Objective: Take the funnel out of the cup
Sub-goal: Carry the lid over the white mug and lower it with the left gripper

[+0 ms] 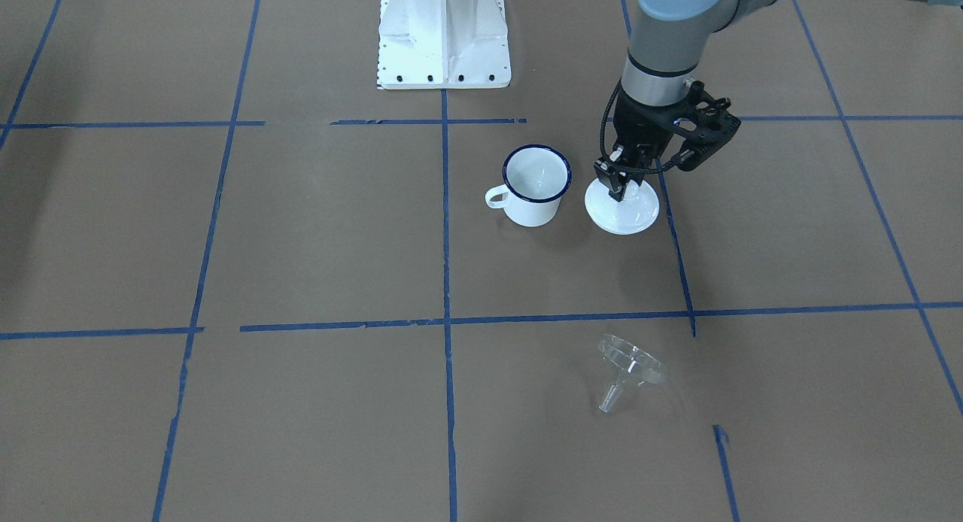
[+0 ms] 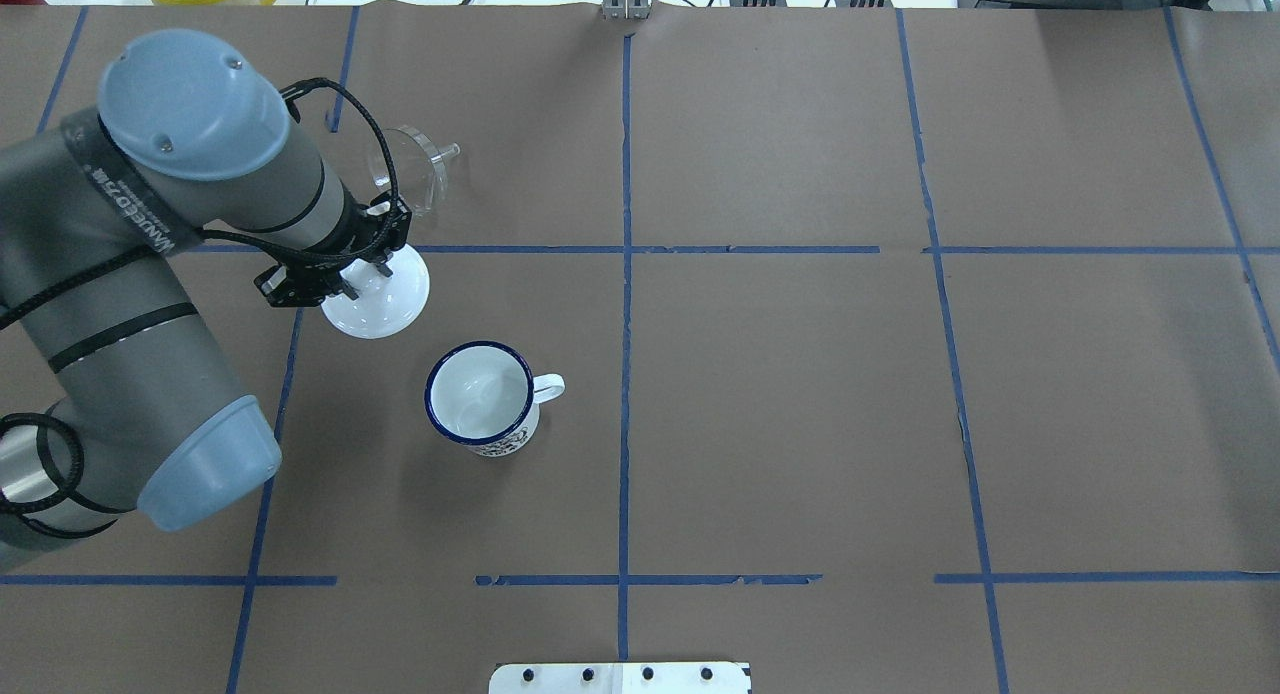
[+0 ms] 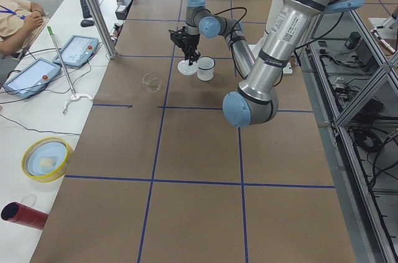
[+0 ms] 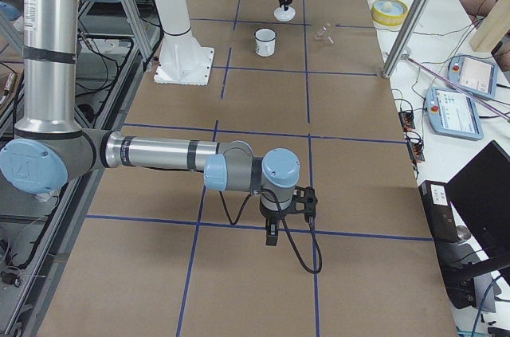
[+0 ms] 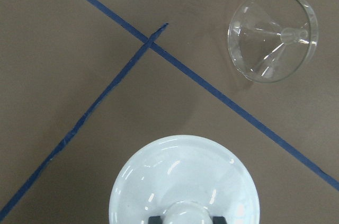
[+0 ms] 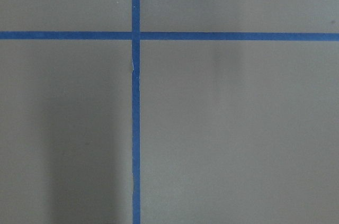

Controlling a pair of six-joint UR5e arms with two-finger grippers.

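Funnel (image 1: 628,371): already out of the cup (image 1: 536,185), lying on its side on the table (image 1: 301,244), well apart from it, on the side far from the robot. Leaves the cup upright and empty; seemingly nothing left of the removal. Left gripper (image 1: 618,189): jaws narrowed onto the knob of the white lid (image 1: 628,215) just beside the cup, apparently clamping it. Right gripper (image 4: 272,235): far off over bare table; jaws wide apart.
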